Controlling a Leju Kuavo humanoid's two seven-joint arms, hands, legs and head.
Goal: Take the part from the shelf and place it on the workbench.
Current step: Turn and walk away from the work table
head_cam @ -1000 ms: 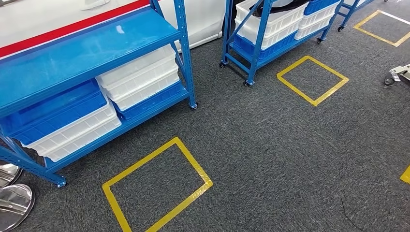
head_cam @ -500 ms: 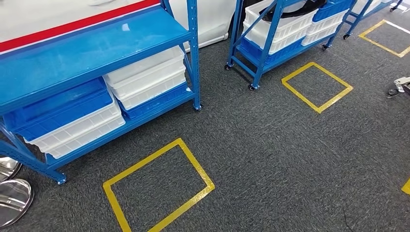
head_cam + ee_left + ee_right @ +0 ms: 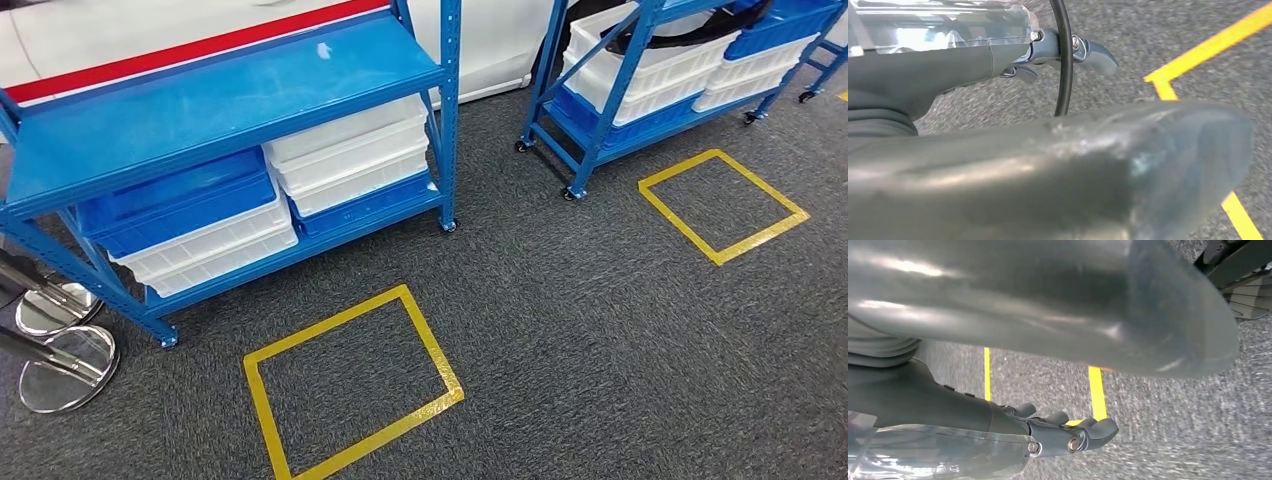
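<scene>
Shelf (image 3: 230,90) of blue steel stands at the left in the head view, on grey carpet (image 3: 600,350). Its upper deck is bare. On its lower deck sit stacked white bins (image 3: 350,150), with blue bins (image 3: 170,200) stacked on more white ones beside them.

A second blue rack (image 3: 600,110) on small wheels stands further off to the right, also loaded with white and blue bins. A black curved object (image 3: 690,25) lies in one of its top white bins; I cannot tell whether this is the part.

Behind the shelf is a white panel with a red stripe (image 3: 150,30). Two shiny round metal bases (image 3: 65,365) rest on the carpet just left of the shelf.

A yellow tape square (image 3: 345,312) marks the carpet in front of the shelf, and a second tape square (image 3: 680,168) lies in front of the rack.

The left hand (image 3: 1068,50) hangs over the carpet near yellow tape. A thin black cord (image 3: 1064,75) crosses its fingers, and I cannot tell whether the hand holds it.

The right hand (image 3: 1068,432) also hangs over carpet and tape, fingers loosely apart from the thumb, holding nothing.
</scene>
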